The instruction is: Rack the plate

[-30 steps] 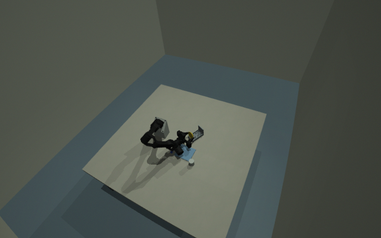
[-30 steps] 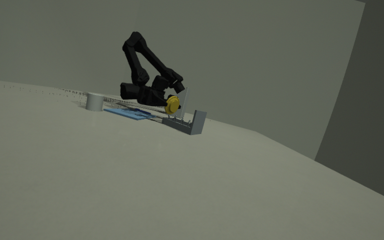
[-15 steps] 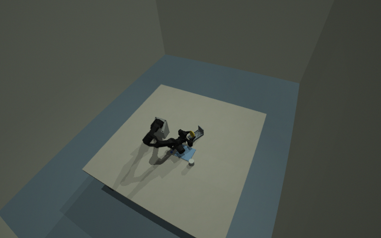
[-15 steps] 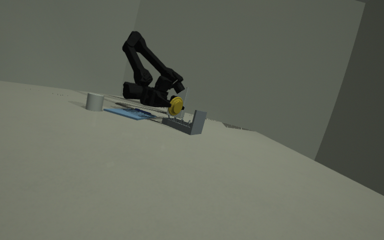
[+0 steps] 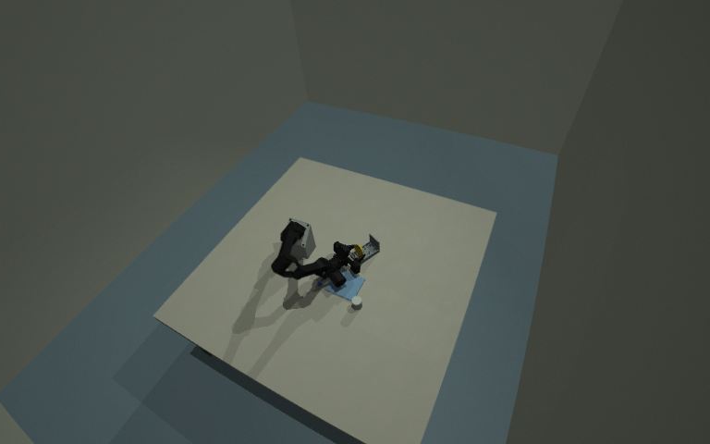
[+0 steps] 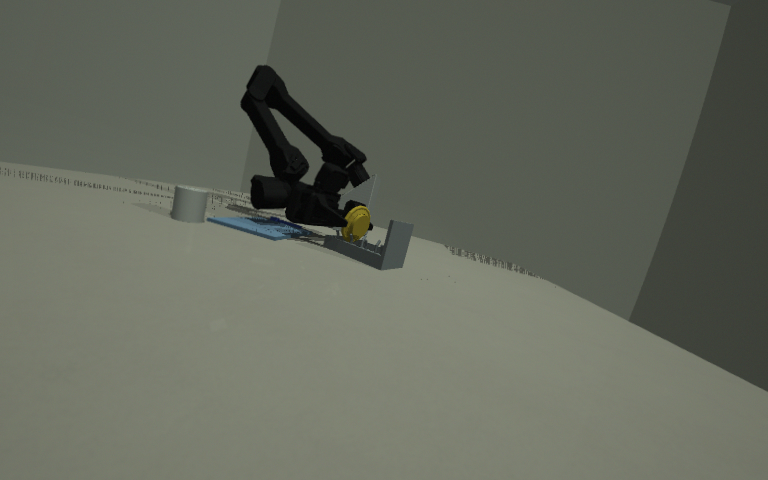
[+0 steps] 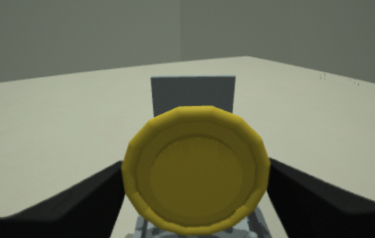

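The yellow plate stands on edge, its face toward the wrist camera. My gripper is shut on the plate, with one black finger against its left rim and one against its right. The grey dish rack has a tall end wall beyond the plate and short rails on its base. The plate is over the end of the rack away from that wall. Its lower edge is at about rail height in the exterior view. The plate hides most rails in the wrist view. I cannot tell whether it is in a slot or touches the base.
A light blue mat lies beside the rack, partly under the arm, with a small dark blue item near its edge. A white cylinder stands at the mat's corner. A pale panel stands near the arm's base.
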Controlling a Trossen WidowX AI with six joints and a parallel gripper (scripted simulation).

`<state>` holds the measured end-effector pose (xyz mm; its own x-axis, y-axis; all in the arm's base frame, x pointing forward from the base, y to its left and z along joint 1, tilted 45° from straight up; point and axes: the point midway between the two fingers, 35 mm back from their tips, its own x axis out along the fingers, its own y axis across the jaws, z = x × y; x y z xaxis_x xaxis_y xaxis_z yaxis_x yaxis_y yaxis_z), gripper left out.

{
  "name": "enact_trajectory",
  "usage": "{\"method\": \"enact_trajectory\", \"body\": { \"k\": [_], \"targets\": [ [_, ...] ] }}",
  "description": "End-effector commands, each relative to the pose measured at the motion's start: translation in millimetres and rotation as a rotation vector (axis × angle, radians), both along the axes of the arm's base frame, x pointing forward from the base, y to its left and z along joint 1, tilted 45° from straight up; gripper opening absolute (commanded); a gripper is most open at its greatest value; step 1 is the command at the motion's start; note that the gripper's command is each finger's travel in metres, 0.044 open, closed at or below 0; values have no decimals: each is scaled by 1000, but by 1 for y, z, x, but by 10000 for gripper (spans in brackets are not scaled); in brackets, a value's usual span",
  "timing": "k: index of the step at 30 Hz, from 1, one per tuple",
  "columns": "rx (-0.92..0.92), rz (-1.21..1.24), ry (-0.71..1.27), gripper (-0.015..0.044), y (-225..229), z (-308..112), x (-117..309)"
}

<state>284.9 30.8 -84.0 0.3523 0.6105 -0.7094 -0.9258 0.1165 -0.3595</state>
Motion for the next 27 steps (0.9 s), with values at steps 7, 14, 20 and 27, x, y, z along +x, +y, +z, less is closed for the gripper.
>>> {"method": "enact_trajectory", "body": {
  "k": [7, 14, 20, 27],
  "targets": [
    [0, 1, -2, 0, 1, 1, 0],
    [-1, 3, -4, 79, 1, 1, 1],
    [-1, 3, -4, 236, 1, 1, 1],
    [-1, 3, -4, 400, 1, 1, 1]
  ]
}}
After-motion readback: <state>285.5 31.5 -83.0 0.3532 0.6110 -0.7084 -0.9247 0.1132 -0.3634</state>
